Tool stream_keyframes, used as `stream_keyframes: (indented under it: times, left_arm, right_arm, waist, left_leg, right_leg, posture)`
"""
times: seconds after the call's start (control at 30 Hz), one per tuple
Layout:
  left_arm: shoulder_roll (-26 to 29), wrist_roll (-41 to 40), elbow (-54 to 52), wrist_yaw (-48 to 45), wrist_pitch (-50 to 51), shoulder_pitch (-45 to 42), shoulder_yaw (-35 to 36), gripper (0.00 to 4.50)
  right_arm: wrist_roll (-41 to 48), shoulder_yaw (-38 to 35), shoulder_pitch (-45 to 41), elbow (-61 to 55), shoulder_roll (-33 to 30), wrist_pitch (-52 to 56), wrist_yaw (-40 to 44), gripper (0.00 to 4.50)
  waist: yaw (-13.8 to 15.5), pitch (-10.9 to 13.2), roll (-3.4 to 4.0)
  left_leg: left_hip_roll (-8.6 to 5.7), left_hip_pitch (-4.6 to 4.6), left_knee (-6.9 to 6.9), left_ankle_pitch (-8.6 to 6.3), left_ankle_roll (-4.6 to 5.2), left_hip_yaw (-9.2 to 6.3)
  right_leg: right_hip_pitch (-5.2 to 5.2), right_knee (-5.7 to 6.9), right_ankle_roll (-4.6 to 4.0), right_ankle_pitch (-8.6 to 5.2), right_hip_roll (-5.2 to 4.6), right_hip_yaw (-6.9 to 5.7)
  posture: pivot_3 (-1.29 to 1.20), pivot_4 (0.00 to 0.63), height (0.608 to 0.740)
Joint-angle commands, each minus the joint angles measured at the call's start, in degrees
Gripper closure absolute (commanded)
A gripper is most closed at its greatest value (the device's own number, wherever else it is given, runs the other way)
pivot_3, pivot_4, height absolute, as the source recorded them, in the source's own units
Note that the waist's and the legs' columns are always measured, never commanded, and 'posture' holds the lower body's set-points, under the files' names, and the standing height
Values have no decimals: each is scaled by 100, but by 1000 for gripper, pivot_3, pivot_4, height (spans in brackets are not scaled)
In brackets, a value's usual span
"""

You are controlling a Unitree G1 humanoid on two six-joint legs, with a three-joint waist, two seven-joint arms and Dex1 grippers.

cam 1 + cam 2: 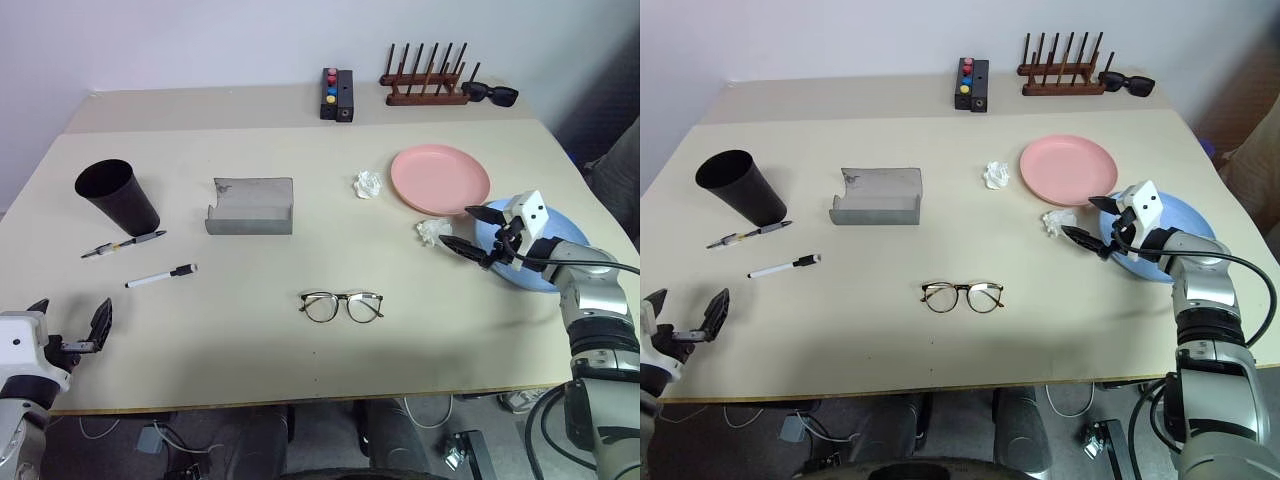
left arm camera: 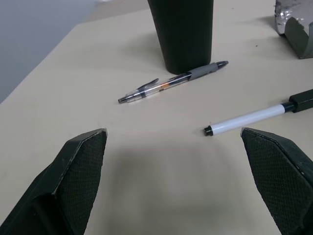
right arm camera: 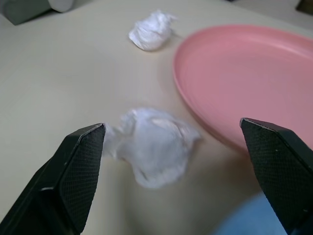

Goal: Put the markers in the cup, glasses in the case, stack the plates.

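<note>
The beige counter (image 1: pixel 300 360) carries everything. At its far left stands the black cup (image 1: pixel 117 195), upright and empty-looking from above. Just near of it lies the dark-bodied marker (image 1: pixel 124 244), and a little nearer still the white-bodied marker (image 1: pixel 160 276) with its black cap pointing right; the two lie close together but apart, neither in the cup. To the right of the cup, the grey case (image 1: pixel 250 206) sits open with nothing visible inside. The glasses (image 1: pixel 341 306) rest unfolded on the bare counter in the middle, nearer than the case and well apart from it.

On the right side, the pink plate (image 1: pixel 440 178) lies flat, and the light blue plate (image 1: pixel 565 232) lies nearer and further right, separate from it, not stacked. One crumpled white tissue (image 1: pixel 369 184) sits just left of the pink plate; a second tissue (image 1: pixel 432 232) sits between the two plates' near-left edges.

The right gripper (image 1: pixel 475 228) hovers over the left edge of the blue plate, its fingers (image 3: pixel 73 181) spread wide and holding nothing, pointing toward the second tissue. The left gripper (image 1: pixel 70 325) hangs at the near left corner, fingers (image 2: pixel 78 176) likewise wide apart and empty, facing the markers.

At the far edge stand a small black box with coloured buttons (image 1: pixel 337 94), a wooden rack (image 1: pixel 425 78) and black sunglasses (image 1: pixel 490 93).
</note>
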Motion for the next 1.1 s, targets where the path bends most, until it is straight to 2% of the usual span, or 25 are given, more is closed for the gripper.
stream_keyframes:
  times: [0.03,0.2,0.33,0.5,0.63,0.77,0.8,0.9,1.1]
  left_arm:
    - [52,131,-245,256,81,-125,-28,16]
    - [-25,458,-400,771,436,-410,-354,16]
    - [-279,754,-553,1620,1103,-775,-490,16]
    - [-1059,789,-1156,2809,2251,-1509,-748,16]
    - [-1337,715,-1559,3045,2729,-1863,-962,16]
    - [-542,1246,-1576,2428,2486,-1615,-1572,16]
    - [-443,1206,-1518,2314,2448,-1595,-1550,16]
    - [393,947,-1161,1190,2160,-1446,-1426,16]
    - [1704,314,-213,-962,1774,-1262,-1353,16]
  right_arm:
    - [155,252,-147,-1013,419,146,-64,0]
    - [186,759,-166,-2432,1122,925,-498,0]
    - [109,1092,-127,-3182,1501,1337,-831,0]
    - [-110,1568,-200,-3311,2152,1327,-1243,0]
    - [-222,1763,-216,-3192,2440,1213,-1359,0]
    - [-261,1826,-159,-3100,2500,1106,-1370,0]
    - [-275,1844,-158,-3093,2522,1098,-1391,0]
    - [-245,1812,-91,-3158,2528,1107,-1427,0]
    - [-252,1795,-38,-3193,2586,1072,-1564,0]
  waist:
    - [-23,0,0]
    - [14,0,1]
    - [55,-2,-2]
    - [40,-6,-9]
    - [28,-7,-10]
    - [4,-6,-9]
    - [0,-7,-9]
    - [0,-6,-9]
    - [-6,-4,-5]
  left_leg:
    - [1,2,-1,0,0,0]
    - [1,2,0,0,0,-2]
    - [-1,1,1,0,0,-8]
    - [-2,4,6,1,-1,-11]
    - [-3,4,6,1,-1,-12]
    - [-3,5,0,1,-2,-11]
    - [-3,6,-1,1,-2,-10]
    - [0,6,-4,1,-2,-10]
    - [1,1,-7,1,-2,-7]
  right_leg:
    - [0,2,0,0,1,0]
    - [-1,10,-10,9,2,1]
    - [-1,12,-9,9,3,0]
    - [1,17,-8,11,4,-2]
    - [0,21,1,16,5,-2]
    - [-4,23,-7,11,7,-2]
    - [-6,23,-8,11,7,-1]
    - [-10,25,-10,10,8,-2]
    - [-16,19,-14,8,7,-1]
  posture:
    - [0,150,739]
    - [0,150,739]
    - [0,150,739]
    - [0,150,739]
    - [0,150,739]
    - [0,150,739]
    - [0,150,739]
    - [0,150,739]
    - [0,150,739]
